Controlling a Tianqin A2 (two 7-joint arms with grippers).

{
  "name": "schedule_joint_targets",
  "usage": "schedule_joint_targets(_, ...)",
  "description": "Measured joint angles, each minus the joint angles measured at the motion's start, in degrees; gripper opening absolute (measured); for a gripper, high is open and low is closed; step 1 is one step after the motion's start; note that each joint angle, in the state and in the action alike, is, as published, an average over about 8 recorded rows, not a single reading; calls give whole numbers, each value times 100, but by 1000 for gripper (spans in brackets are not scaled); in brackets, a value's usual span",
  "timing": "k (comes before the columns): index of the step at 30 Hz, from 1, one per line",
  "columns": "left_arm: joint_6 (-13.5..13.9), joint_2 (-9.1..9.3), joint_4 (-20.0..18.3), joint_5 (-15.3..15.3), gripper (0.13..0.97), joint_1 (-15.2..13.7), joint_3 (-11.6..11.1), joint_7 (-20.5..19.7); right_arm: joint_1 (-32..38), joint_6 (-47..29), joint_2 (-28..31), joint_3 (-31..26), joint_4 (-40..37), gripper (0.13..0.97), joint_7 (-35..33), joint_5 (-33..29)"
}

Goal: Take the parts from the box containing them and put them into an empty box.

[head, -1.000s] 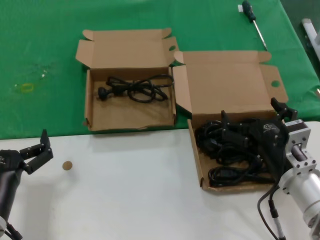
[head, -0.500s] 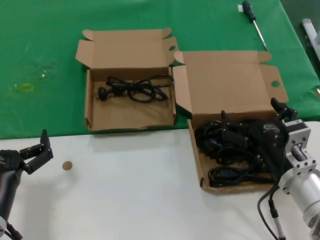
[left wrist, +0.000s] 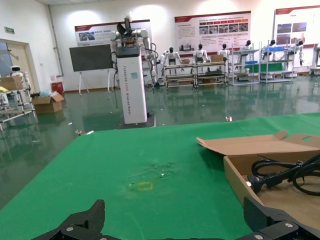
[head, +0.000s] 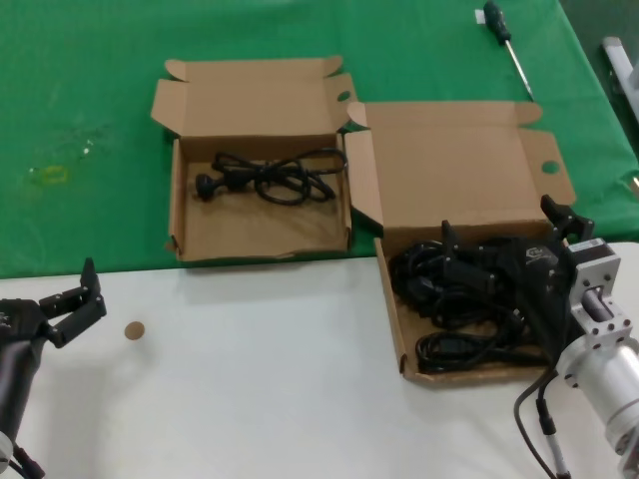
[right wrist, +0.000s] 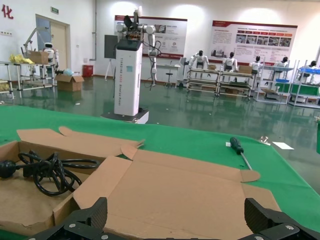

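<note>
Left gripper [head: 75,302]: sitting at the lower left of the head view over the white table [head: 250,379], fingers spread, holding nothing.

Small brown disc [head: 134,330]: lying on the white surface just right of that gripper.

Smaller cardboard box [head: 190,244]: resting at upper centre-left on the green cloth [head: 80,100], lid folded back, low front wall looking wavy. One black power cord [head: 265,178] is lying loosely looped in its rear half, a chunky plug at its left end.

Larger cardboard box [head: 399,329]: sitting at centre-right, straddling the edge between green cloth and white table, broad lid hinged open behind it. A tangled heap of black cords [head: 454,299] is filling its tray.

Right gripper [head: 509,239]: reaching over the larger box at the right of the frame, fingers spread wide, sitting on or just above the heap; contact cannot be told.

Screwdriver [head: 507,45]: lying on the cloth at the upper right.

Room, wrist views: a hall with a glossy green floor, shelving, humanoid robots on stands and wall posters; their writing is unreadable.
</note>
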Motion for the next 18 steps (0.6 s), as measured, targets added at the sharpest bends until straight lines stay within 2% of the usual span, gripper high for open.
schedule_joint_targets(18, 0, 0, 0, 0, 966, 0, 0, 0, 0, 0, 0, 0, 0, 966, 0, 0)
